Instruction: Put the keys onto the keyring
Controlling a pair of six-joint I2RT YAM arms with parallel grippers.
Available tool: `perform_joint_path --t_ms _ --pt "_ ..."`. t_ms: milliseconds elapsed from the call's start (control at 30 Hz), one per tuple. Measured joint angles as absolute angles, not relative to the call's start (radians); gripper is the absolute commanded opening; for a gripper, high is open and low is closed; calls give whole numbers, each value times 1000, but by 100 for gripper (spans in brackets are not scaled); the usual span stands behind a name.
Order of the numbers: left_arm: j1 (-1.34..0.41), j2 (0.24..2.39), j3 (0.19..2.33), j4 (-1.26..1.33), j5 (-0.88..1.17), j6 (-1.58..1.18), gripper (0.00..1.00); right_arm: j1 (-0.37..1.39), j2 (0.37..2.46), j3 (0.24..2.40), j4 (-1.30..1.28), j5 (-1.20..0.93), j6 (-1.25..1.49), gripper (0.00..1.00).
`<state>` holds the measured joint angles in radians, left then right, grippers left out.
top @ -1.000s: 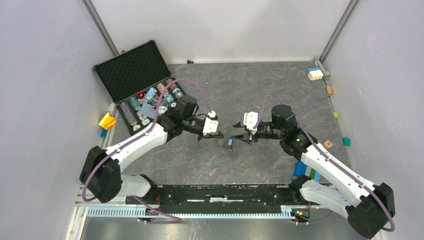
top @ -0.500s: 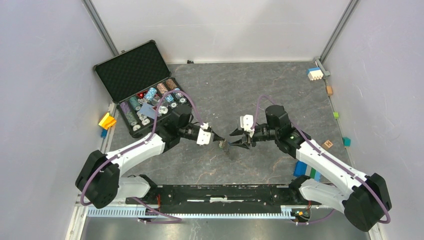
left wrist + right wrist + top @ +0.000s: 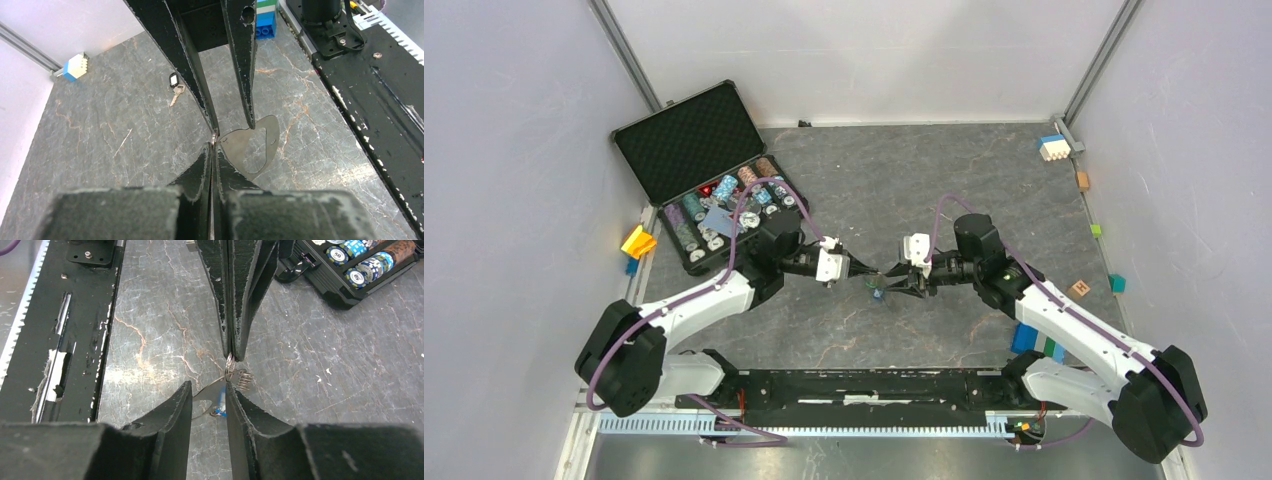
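Black fingers of the left gripper (image 3: 861, 271) are pressed flat together, clamping the top of the keyring (image 3: 230, 365) at their very tips. The right gripper (image 3: 896, 283) faces it tip to tip with its jaws standing partly apart. One finger (image 3: 212, 117) is just beside the pinched ring and the other is off to the side. Nothing shows as clamped between them.

From the pinch the keyring hangs downward, its short coiled stretch jutting to one side. A thin wire of the loop runs down toward the gap in the right gripper. The blue-tagged key (image 3: 220, 413) dangles at the low end, seen between the right fingers. Whether it clears the grey stone surface (image 3: 874, 180) is hard to tell. The black-tagged key (image 3: 174, 81) lies flat on the surface, well apart from both grippers.

Both arms reach in from their bases with elbows out. Their forearms angle to the middle of the surface, and the wrists are roughly level and nose to nose. An open case (image 3: 704, 180) of chips sits behind the left arm.
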<state>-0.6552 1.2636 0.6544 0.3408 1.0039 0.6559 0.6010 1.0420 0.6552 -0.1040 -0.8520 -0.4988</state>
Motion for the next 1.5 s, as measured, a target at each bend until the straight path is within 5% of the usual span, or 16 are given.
perform_joint_path --t_ms 467,933,1267,1500 --pt "-655 1346 540 731 985 308 2 601 1042 660 -99 -787 -495 26" --pt "-655 1377 523 847 971 214 2 601 1048 688 -100 -767 -490 0" --pt "-655 1390 523 862 972 209 2 620 1048 714 -154 -719 -511 0" --pt "-655 1398 532 826 975 210 33 680 1048 746 -221 -615 -556 0"
